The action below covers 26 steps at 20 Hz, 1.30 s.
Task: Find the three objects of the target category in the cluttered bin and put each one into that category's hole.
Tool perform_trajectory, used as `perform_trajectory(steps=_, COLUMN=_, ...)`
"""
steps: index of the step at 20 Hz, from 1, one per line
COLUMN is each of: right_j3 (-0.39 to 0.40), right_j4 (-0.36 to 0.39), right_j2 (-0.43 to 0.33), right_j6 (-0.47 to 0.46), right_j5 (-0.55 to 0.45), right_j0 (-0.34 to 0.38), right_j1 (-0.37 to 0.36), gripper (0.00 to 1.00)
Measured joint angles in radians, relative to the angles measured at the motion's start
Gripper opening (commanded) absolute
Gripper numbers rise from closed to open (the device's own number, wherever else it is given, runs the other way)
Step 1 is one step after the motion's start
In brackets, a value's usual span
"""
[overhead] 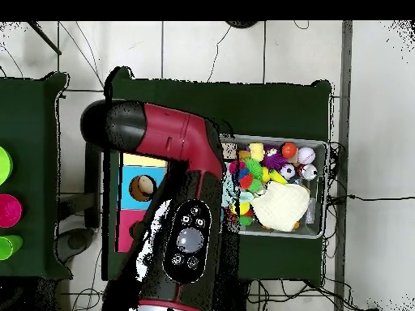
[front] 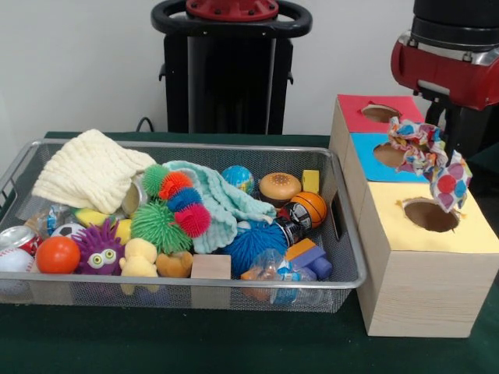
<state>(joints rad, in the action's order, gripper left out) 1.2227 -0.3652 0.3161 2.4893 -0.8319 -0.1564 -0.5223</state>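
A crumpled plastic wrapper (front: 427,158), whitish with multicoloured dots, hangs just above the boxes, between the blue hole (front: 389,154) and the yellow hole (front: 430,215). My gripper (front: 438,148) is behind it, shut on its top; the wrapper hides the tips. The silver wire-mesh bin (front: 352,234) lies to the left, full of toys. A crinkly clear wrapper (front: 273,270) lies at its front right, and another crinkly piece (front: 58,217) at the left by a can. In the overhead view my arm (overhead: 188,212) covers the gripper and the wrapper.
The wooden box row has red (front: 380,114), blue and yellow tops with holes. The bin holds a cream cloth (front: 90,170), a mint cloth (front: 222,201), spiky balls (front: 160,226), an orange ball (front: 57,255), a toy burger (front: 279,187) and blocks. The bin also shows in the overhead view (overhead: 318,232).
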Motion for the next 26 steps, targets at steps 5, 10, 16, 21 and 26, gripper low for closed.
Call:
perform_trajectory(steps=5, right_j3=0.013, right_j4=0.003, right_j2=0.0, right_j6=0.0, right_j5=0.017, right_j0=-0.02, right_j1=0.0, gripper=0.0)
perform_trajectory(steps=10, right_j3=0.035, right_j4=0.006, right_j2=0.0, right_j6=0.0, right_j5=0.046, right_j0=-0.029, right_j1=0.001, gripper=0.0)
perform_trajectory(steps=16, right_j3=0.04, right_j4=0.026, right_j2=0.003, right_j6=0.0, right_j5=0.07, right_j0=-0.039, right_j1=0.014, gripper=0.0)
perform_trajectory(steps=21, right_j3=0.043, right_j4=0.05, right_j2=0.003, right_j6=0.0, right_j5=0.072, right_j0=-0.044, right_j1=0.033, gripper=0.0)
perform_trajectory(steps=26, right_j3=0.049, right_j4=0.053, right_j2=0.005, right_j6=0.0, right_j5=0.072, right_j0=-0.048, right_j1=0.046, gripper=0.0)
